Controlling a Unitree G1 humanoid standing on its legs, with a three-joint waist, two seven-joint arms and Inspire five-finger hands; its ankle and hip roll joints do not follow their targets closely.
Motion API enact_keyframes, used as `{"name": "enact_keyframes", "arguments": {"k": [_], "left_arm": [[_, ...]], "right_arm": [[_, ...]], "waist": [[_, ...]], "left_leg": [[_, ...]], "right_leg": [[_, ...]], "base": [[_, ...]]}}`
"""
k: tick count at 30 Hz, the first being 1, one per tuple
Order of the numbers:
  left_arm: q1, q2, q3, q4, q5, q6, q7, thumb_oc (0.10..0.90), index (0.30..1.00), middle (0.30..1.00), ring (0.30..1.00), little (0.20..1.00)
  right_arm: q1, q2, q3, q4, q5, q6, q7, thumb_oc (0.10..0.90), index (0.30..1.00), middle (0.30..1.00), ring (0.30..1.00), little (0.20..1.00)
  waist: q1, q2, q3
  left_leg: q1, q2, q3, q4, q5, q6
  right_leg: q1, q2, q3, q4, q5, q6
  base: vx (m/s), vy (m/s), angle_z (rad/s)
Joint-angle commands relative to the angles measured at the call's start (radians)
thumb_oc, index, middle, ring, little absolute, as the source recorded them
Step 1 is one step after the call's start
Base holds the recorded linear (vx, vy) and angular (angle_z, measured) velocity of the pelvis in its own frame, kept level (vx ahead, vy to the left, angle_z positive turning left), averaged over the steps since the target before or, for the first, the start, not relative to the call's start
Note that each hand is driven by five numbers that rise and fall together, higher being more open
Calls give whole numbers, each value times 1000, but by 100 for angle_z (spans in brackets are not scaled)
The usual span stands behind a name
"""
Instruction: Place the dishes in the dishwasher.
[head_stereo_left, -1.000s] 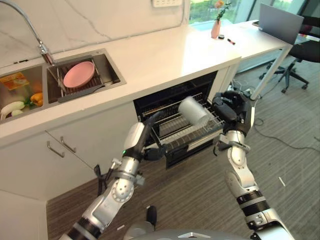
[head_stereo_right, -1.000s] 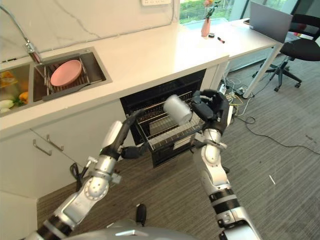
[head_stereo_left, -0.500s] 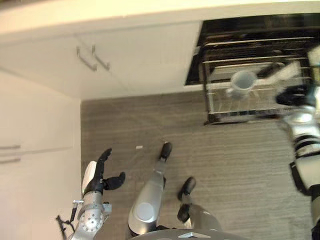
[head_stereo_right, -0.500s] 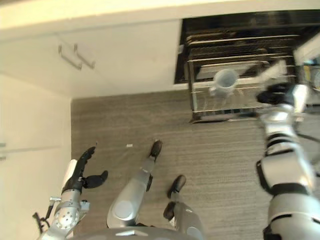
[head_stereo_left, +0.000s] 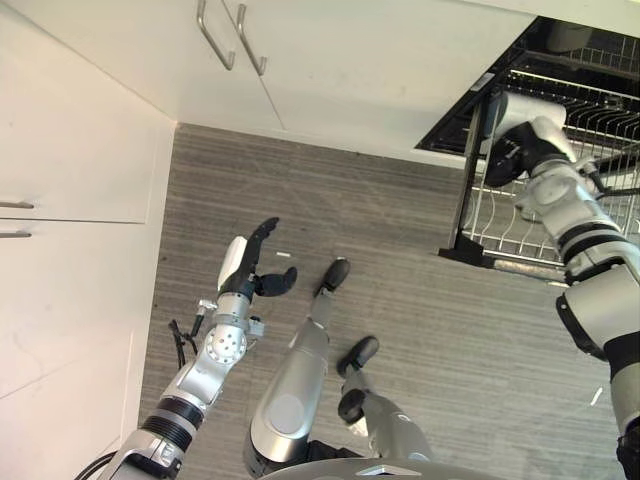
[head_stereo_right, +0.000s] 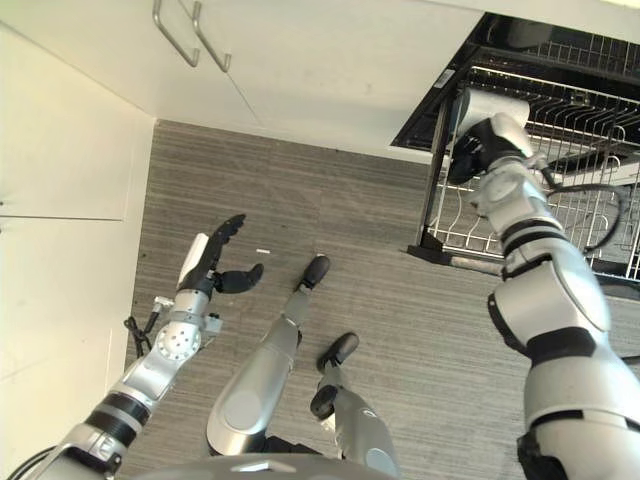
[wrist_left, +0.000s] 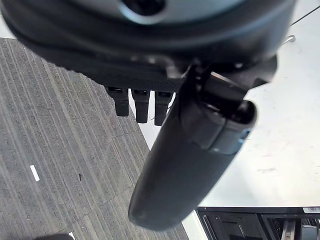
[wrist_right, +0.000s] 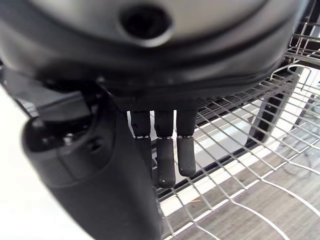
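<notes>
At the far left stand white cabinets (head_stereo_left: 90, 130), with two metal handles (head_stereo_left: 230, 40) on the door further along. Below them runs grey wood-grain floor (head_stereo_left: 400, 300), bearing a small white scrap (head_stereo_left: 283, 254).

The left hand (head_stereo_left: 245, 270) hangs over that floor, well apart from the dishwasher, fingers straight and thumb spread (nothing in it). Its wrist view shows the same relaxed fingers (wrist_left: 141, 105) above the floor, with the cabinet front beyond.

Further right the dishwasher (head_stereo_left: 560, 60) is open, its wire rack (head_stereo_left: 520, 215) pulled out over the floor. The right hand (head_stereo_left: 515, 150) is at the rack's left side, toward the far corner, beside the dark upright post. In its wrist view the fingers (wrist_right: 167, 160) reach down fairly straight against the rack's wires, curled round nothing that can be seen, though the hand is still closed.

A pale cup (head_stereo_right: 485, 105) lies on its side in the rack, just beside the right hand; whether they touch I cannot tell.
</notes>
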Motion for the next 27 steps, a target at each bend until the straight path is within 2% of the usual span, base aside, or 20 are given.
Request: {"name": "enact_keyframes", "arguments": {"k": [1, 5, 6, 7, 10, 11, 12, 13, 14, 15, 16, 17, 18, 21, 22, 23, 24, 25, 26, 27], "left_arm": [[76, 59, -11, -75, 2, -53, 8, 800, 900, 900, 900, 900], [60, 70, -15, -73, 8, -44, 10, 800, 900, 900, 900, 900], [57, 78, -11, -72, 10, -40, 12, 800, 900, 900, 900, 900], [60, 83, -8, -72, 11, -39, 10, 800, 900, 900, 900, 900], [59, 84, -8, -61, 13, -35, 13, 800, 900, 900, 900, 900], [63, 80, 10, -39, 26, -22, 30, 800, 900, 900, 900, 900], [63, 80, 10, -39, 26, -22, 30, 800, 900, 900, 900, 900], [75, 77, 16, -35, 30, -18, 34, 800, 900, 900, 900, 900], [111, 52, 46, -3, 26, -3, 41, 800, 900, 900, 900, 900], [111, 52, 46, -3, 26, -3, 41, 800, 900, 900, 900, 900], [142, 36, 60, 21, 42, 10, 24, 800, 900, 900, 900, 900], [142, 36, 60, 21, 42, 10, 24, 800, 900, 900, 900, 900], [160, 9, 79, 65, 51, 15, 14, 800, 900, 900, 900, 900], [167, 1, 86, 86, 51, 21, 8, 800, 900, 900, 900, 900], [170, -43, 114, 191, 37, 39, 3, 800, 900, 900, 900, 900], [170, -82, 128, 292, 15, 56, -6, 800, 900, 900, 900, 900], [169, -110, 142, 378, -4, 67, -3, 800, 900, 900, 900, 900], [169, -110, 142, 378, -4, 67, -3, 800, 900, 900, 900, 900], [167, -150, 172, 501, -33, 81, 0, 800, 900, 900, 900, 900], [167, -150, 172, 501, -33, 81, 0, 800, 900, 900, 900, 900]], "right_arm": [[30, -73, 7, -26, 30, -20, -55, 400, 300, 300, 300, 300], [48, -54, -27, 0, 36, -13, -84, 400, 300, 300, 300, 300], [62, -48, -48, 10, 39, -10, -97, 436, 354, 354, 354, 354], [64, -41, -56, 12, 38, -6, -102, 800, 900, 900, 900, 900], [71, -32, -67, 9, 35, -6, -117, 800, 900, 900, 900, 900], [146, -16, -113, -103, 61, -39, -172, 800, 900, 900, 900, 900], [146, -16, -113, -103, 61, -39, -172, 800, 900, 900, 900, 900], [196, -15, -145, -183, 88, -55, -181, 800, 900, 900, 900, 900], [349, -3, -231, -406, 144, -95, -196, 800, 900, 900, 900, 900], [349, -3, -231, -406, 144, -95, -196, 800, 900, 900, 900, 900], [512, 19, -323, -590, 151, -119, -205, 800, 900, 900, 900, 900], [512, 19, -323, -590, 151, -119, -205, 800, 900, 900, 900, 900], [700, 45, -445, -759, 157, -146, -211, 800, 900, 900, 900, 900], [788, 57, -501, -841, 157, -153, -205, 800, 900, 900, 900, 900], [923, 104, -595, -984, 151, -181, -210, 800, 900, 900, 900, 900], [1010, 175, -644, -1068, 198, -209, -188, 800, 900, 900, 900, 900], [1039, 209, -670, -1105, 257, -230, -165, 800, 900, 900, 900, 900], [1039, 209, -670, -1105, 257, -230, -165, 800, 900, 900, 900, 900], [1082, 253, -686, -1188, 334, -268, -114, 800, 900, 900, 900, 900], [1082, 253, -686, -1188, 334, -268, -114, 800, 900, 900, 900, 900]], "waist": [[0, -45, -53], [-5, -51, -58], [-12, -54, -62], [-16, -57, -65], [-22, -60, -68], [-59, -74, -84], [-59, -74, -84], [-69, -82, -92], [-105, -93, -117], [-105, -93, -117], [-134, -94, -138], [-134, -94, -138], [-168, -87, -167], [-178, -83, -181], [-206, -69, -206], [-222, -52, -228], [-232, -41, -241], [-232, -41, -241], [-247, -24, -261], [-247, -24, -261]], "left_leg": [[67, 50, 13, -14, -108, -123], [81, 49, 15, -14, -112, -122], [92, 52, 19, -14, -113, -120], [101, 54, 22, -14, -115, -120], [110, 56, 25, -14, -115, -119], [148, 67, 49, -14, -123, -114], [148, 67, 49, -14, -123, -114], [164, 72, 58, -14, -126, -112], [193, 77, 76, -14, -129, -106], [193, 77, 76, -14, -129, -106], [226, 77, 88, -14, -143, -101], [226, 77, 88, -14, -143, -101], [256, 76, 100, -14, -152, -96], [269, 72, 103, -14, -153, -93], [307, 71, 117, -14, -165, -90], [337, 73, 132, -14, -171, -87], [349, 73, 138, -14, -169, -85], [349, 73, 138, -14, -169, -85], [369, 75, 150, -14, -171, -83], [369, 75, 150, -14, -171, -83]], "right_leg": [[-32, -108, 15, 9, 23, 47], [-20, -106, 21, 9, 23, 44], [-13, -105, 26, 9, 23, 41], [-7, -103, 29, 9, 23, 40], [-1, -102, 35, 9, 24, 39], [17, -94, 60, 9, 29, 38], [17, -94, 60, 9, 29, 38], [25, -92, 70, 9, 30, 37], [44, -90, 82, 9, 32, 38], [44, -90, 82, 9, 32, 38], [72, -95, 78, 9, 22, 36], [72, -95, 78, 9, 22, 36], [103, -101, 68, 9, 18, 38], [113, -104, 66, 9, 17, 40], [144, -109, 67, 9, 7, 41], [170, -113, 68, 9, 4, 42], [179, -116, 69, 9, 6, 42], [179, -116, 69, 9, 6, 42], [190, -118, 73, 9, 5, 42], [190, -118, 73, 9, 5, 42]], "base": [[0, 0, 0], [0, 0, 0], [-35, 0, -2], [-35, 0, -2], [-23, 11, -6], [-33, 17, -6], [-40, 20, -9], [-16, 11, -23], [-16, 11, -23], [14, 7, -55], [22, -1, -34], [56, 15, -55], [34, 16, -21], [22, 13, -12], [52, 33, -14], [53, 52, -16], [14, 45, -8], [4, 47, -28], [3, 27, -26], [17, 33, -40]]}}
